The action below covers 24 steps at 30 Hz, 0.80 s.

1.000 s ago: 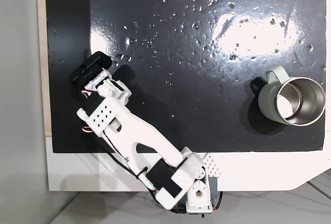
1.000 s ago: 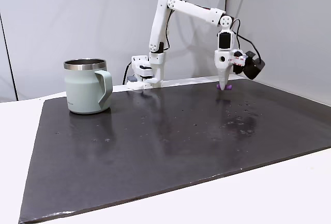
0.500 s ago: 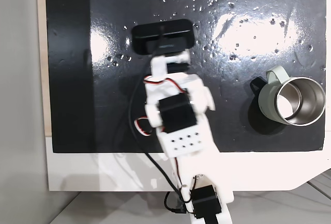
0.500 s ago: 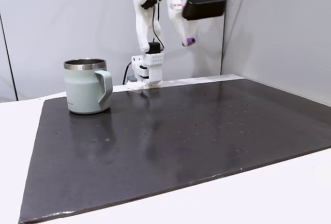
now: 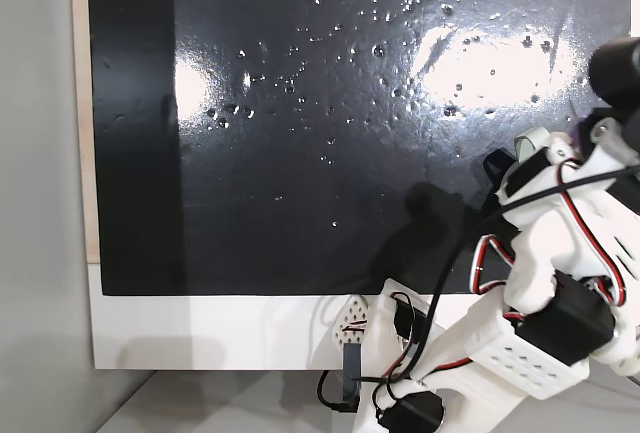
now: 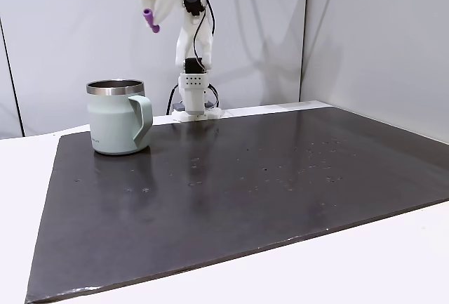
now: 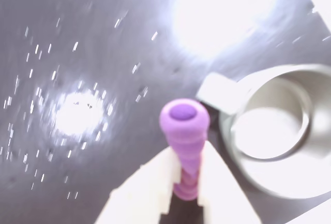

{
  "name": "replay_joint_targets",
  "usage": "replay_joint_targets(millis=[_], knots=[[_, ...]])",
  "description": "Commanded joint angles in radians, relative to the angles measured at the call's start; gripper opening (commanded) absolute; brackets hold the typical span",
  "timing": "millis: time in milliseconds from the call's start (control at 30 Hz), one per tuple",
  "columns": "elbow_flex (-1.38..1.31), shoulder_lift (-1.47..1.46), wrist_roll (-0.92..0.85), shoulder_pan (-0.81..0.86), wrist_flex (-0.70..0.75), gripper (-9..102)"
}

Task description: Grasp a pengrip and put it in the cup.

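Note:
My gripper hangs high in the air, shut on the purple ribbed pengrip, above and slightly right of the pale mint-green cup in a fixed view from the side. The wrist view has the pengrip clamped between my two white fingers, its open end pointing up toward the camera, with the steel-lined cup just to its right below. In a fixed view from above, the arm covers most of the cup; its handle and a sliver of the purple pengrip show beside the wrist.
The cup stands on a large black mat dotted with small specks, lying on a white table. The arm's base sits at the mat's far edge. Grey walls stand behind and to the right.
The arm has swung from over the mat's middle to the cup's side, carrying the pengrip higher; one second ago the gripper was down at the mat on the opposite side.

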Motion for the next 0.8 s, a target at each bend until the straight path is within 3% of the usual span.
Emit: replay_joint_targets(millis=[0, 300, 767], knots=[[0.025, 0.058, -0.035, 0.121, -0.107, 0], [0.459, 0.227, -0.132, 0.27, -0.439, 0], [0.733, 0.393, -0.127, 0.249, -0.572, 0]])
